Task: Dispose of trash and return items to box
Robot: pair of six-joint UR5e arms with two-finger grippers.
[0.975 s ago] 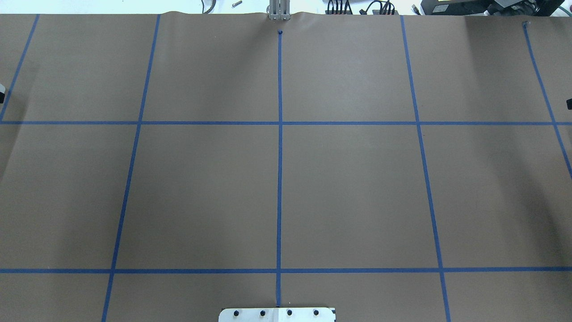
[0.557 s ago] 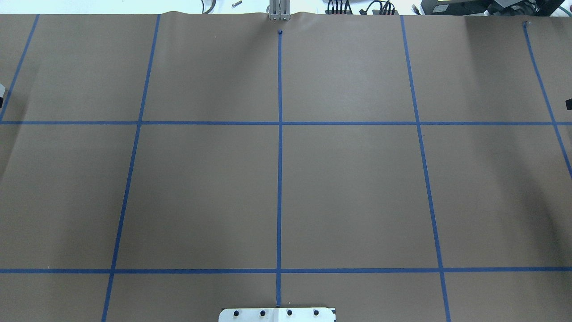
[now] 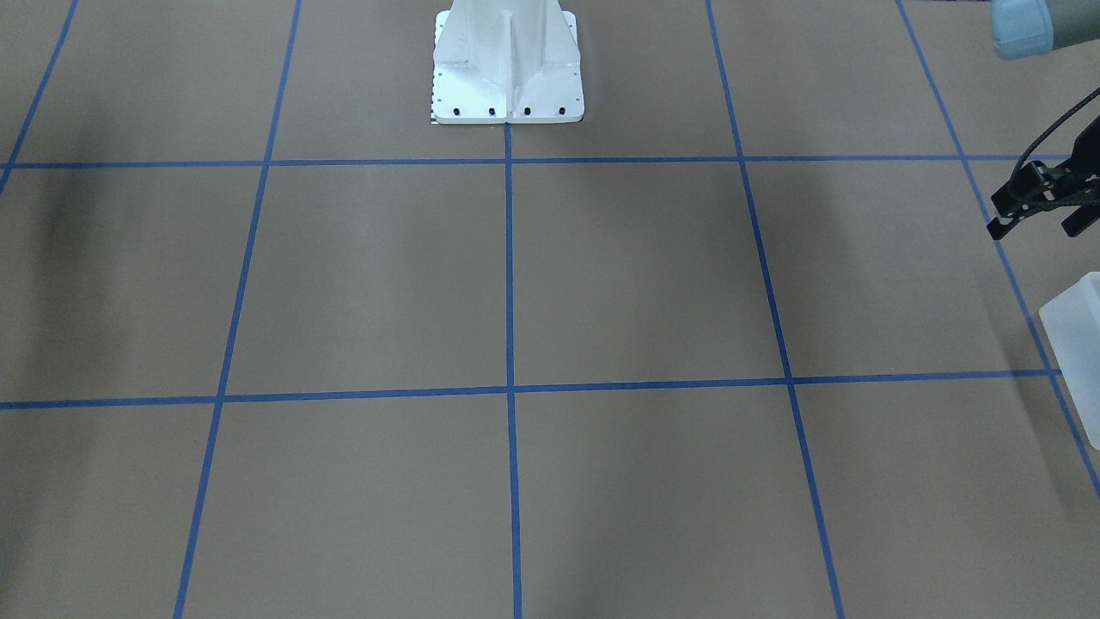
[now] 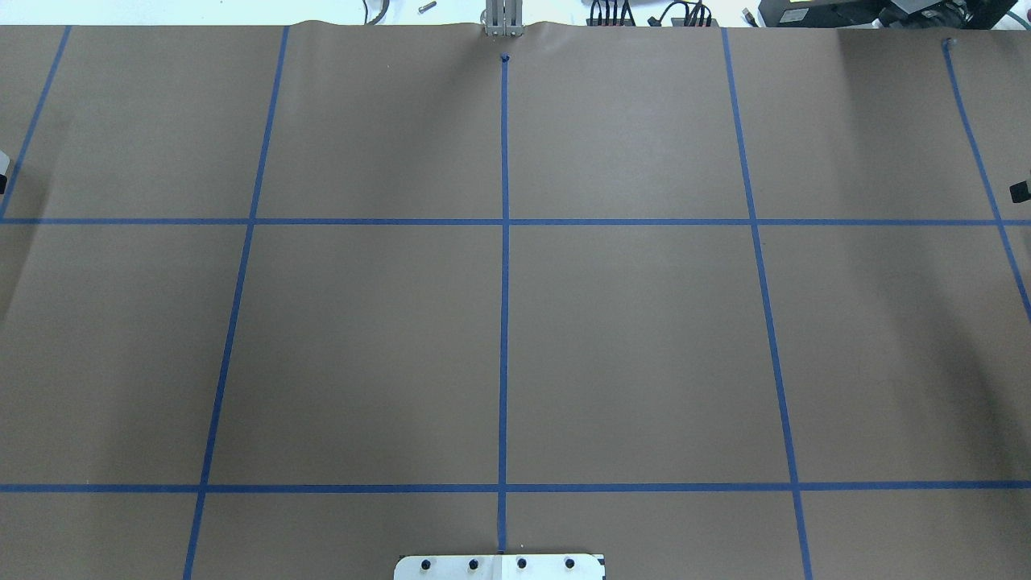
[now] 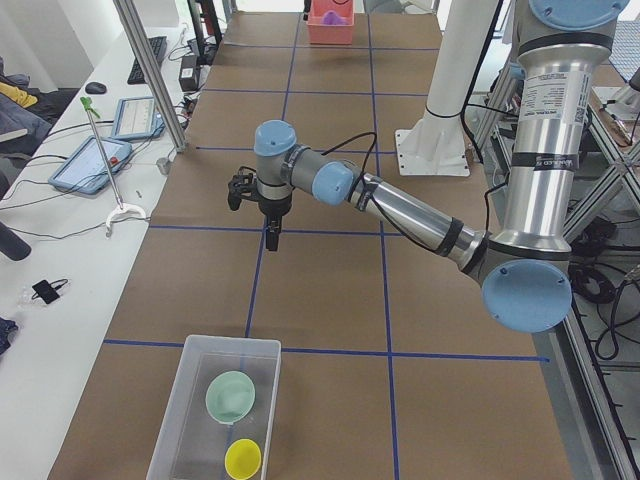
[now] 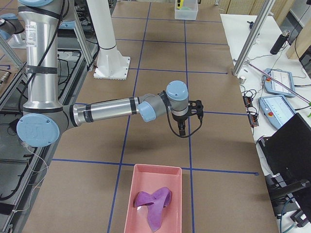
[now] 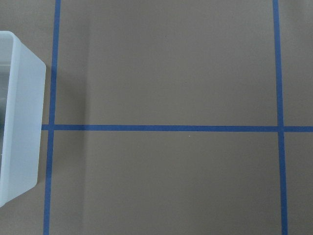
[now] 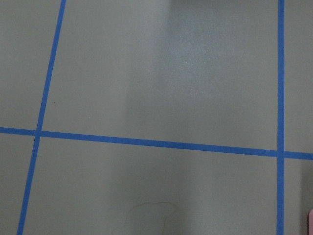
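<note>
A clear plastic box (image 5: 190, 400) at the table's left end holds a green bowl (image 5: 232, 395) and a yellow bowl (image 5: 243, 458); its wall also shows in the front view (image 3: 1074, 344) and the left wrist view (image 7: 22, 112). A pink bin (image 6: 146, 177) at the right end holds a crumpled purple item (image 6: 154, 203). My left gripper (image 3: 1035, 225) hangs above the paper beside the clear box, its fingers apart and empty. My right gripper (image 6: 182, 127) hangs above the paper short of the pink bin; it is open.
Brown paper with a blue tape grid (image 4: 504, 221) covers the table. The white robot pedestal (image 3: 507, 60) stands at the near middle edge. An aluminium post (image 5: 150, 75), tablets and cables lie along the operators' side.
A black bit of the right gripper at the overhead view's right edge has crept slightly inward. The left gripper's bit at the left edge has also shifted slightly.
</note>
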